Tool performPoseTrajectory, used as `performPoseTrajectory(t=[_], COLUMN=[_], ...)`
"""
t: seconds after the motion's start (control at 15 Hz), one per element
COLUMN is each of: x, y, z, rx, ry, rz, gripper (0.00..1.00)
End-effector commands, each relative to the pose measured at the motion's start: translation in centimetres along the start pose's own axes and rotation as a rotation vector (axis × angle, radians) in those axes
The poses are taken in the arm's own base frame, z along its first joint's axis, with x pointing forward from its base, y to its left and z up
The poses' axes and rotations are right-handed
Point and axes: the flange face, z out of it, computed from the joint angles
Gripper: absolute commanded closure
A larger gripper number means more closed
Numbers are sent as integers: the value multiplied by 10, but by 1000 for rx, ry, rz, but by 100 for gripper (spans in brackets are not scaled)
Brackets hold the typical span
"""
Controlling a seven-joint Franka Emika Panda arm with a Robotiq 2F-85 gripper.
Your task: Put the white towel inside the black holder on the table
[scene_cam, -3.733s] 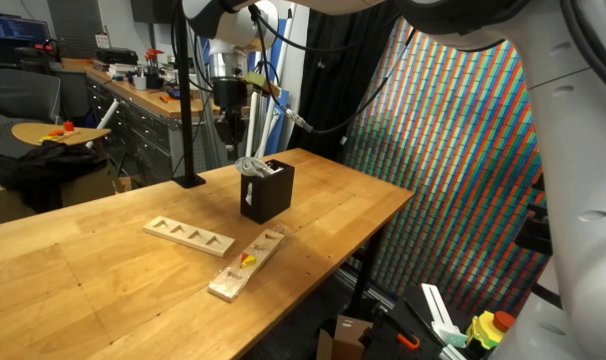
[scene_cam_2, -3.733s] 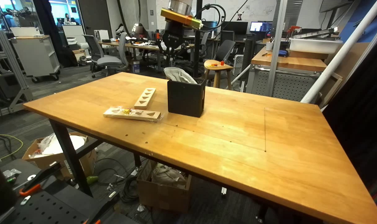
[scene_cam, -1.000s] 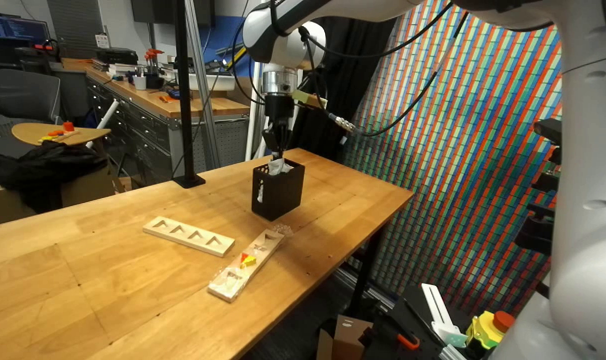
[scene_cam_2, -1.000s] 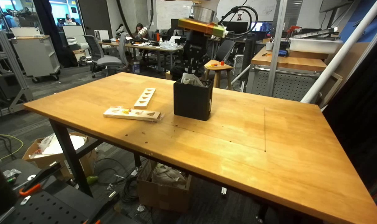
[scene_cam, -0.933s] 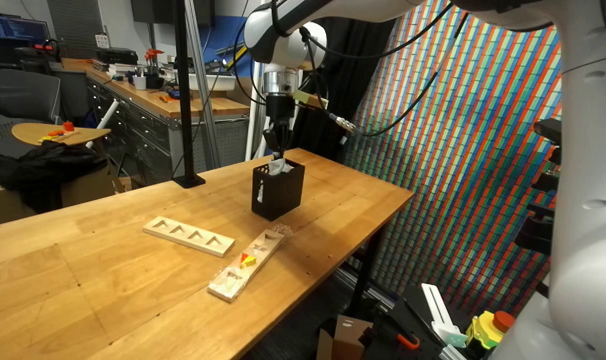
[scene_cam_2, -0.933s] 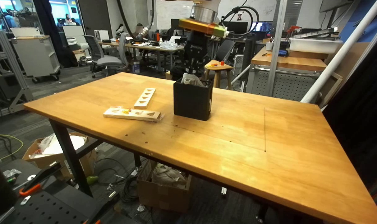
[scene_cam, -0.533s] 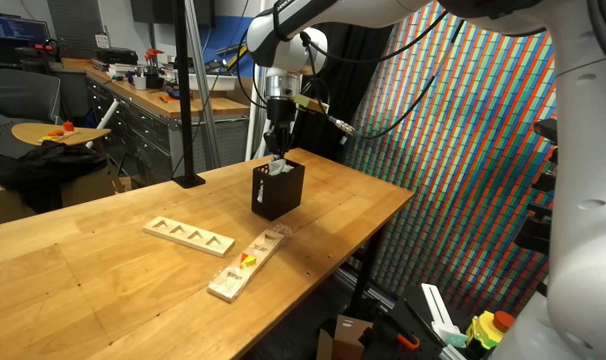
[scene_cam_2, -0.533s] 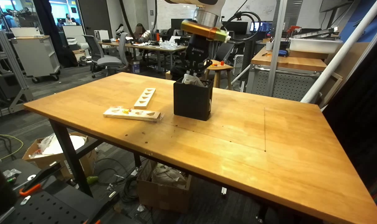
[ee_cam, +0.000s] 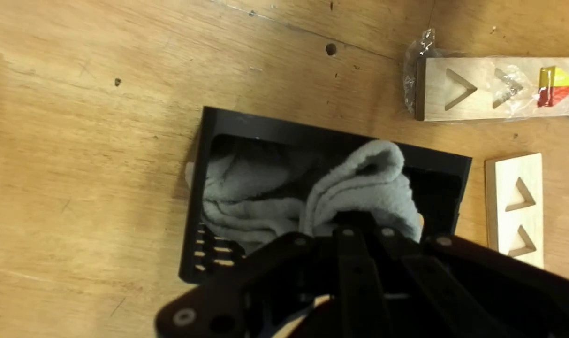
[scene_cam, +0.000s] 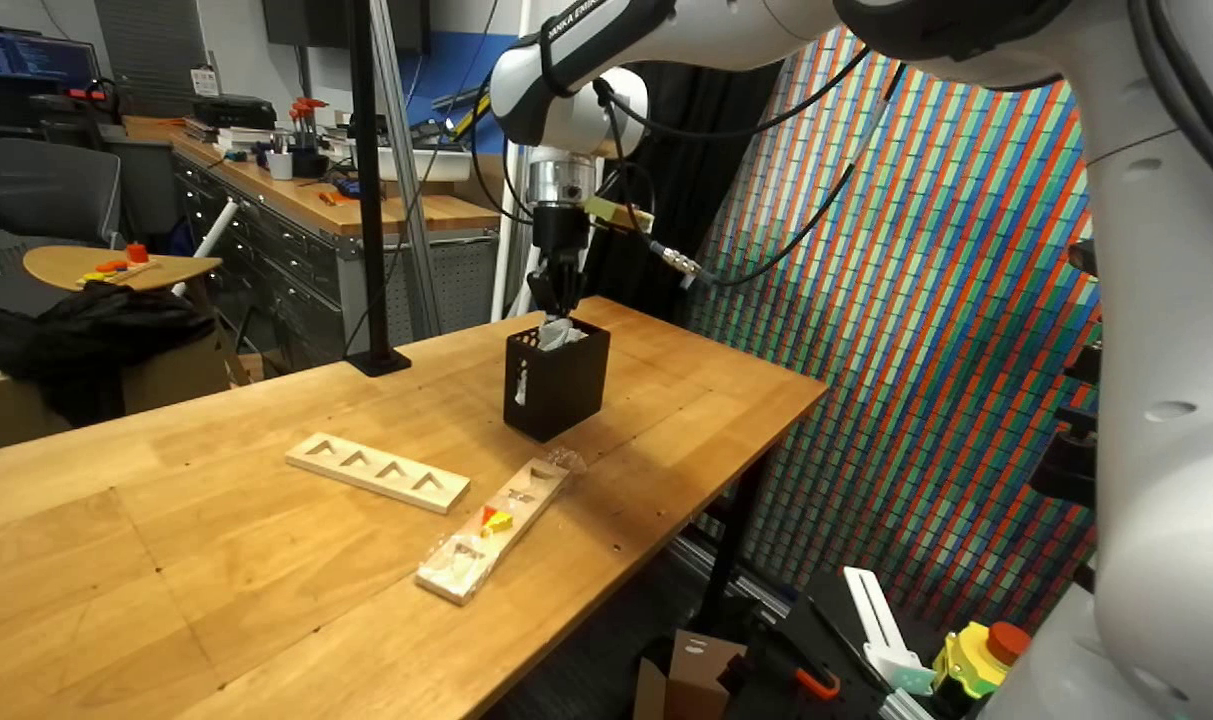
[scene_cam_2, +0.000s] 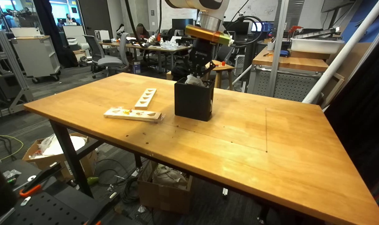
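Lying mostly in black holder [scene_cam_2: 192, 101], white towel [ee_cam: 371, 199] below gripper [ee_cam: 366, 234], apparently touching.

The greyish-white towel [ee_cam: 364, 197] lies bunched inside the holder [scene_cam: 566, 388] — in the wrist view a doubled loop rises toward two o'clock, flatter folds lie at nine. The black, open-topped holder, its side pierced, stands upright on the light-brown table [scene_cam: 286, 570] — toward two o'clock in an exterior view.

The table [scene_cam_2: 239, 134] bears a black holder [scene_cam_2: 192, 100], wooden strip [scene_cam: 372, 475] and plastic-wrapped strip [scene_cam_2: 133, 115]
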Motion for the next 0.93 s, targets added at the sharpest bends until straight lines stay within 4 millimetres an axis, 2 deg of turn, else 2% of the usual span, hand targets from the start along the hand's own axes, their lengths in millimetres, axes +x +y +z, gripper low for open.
performPoseTrajectory(t=[0.0, 0.4, 0.73, 0.87], x=[4, 21, 24, 27], y=[10, 11, 15, 15], z=[2, 33, 64, 71], rx=[11, 58, 111, 129], ry=[-14, -41, -82, -80], rz=[-12, -25, -5, -1], gripper=[100, 100, 100, 100])
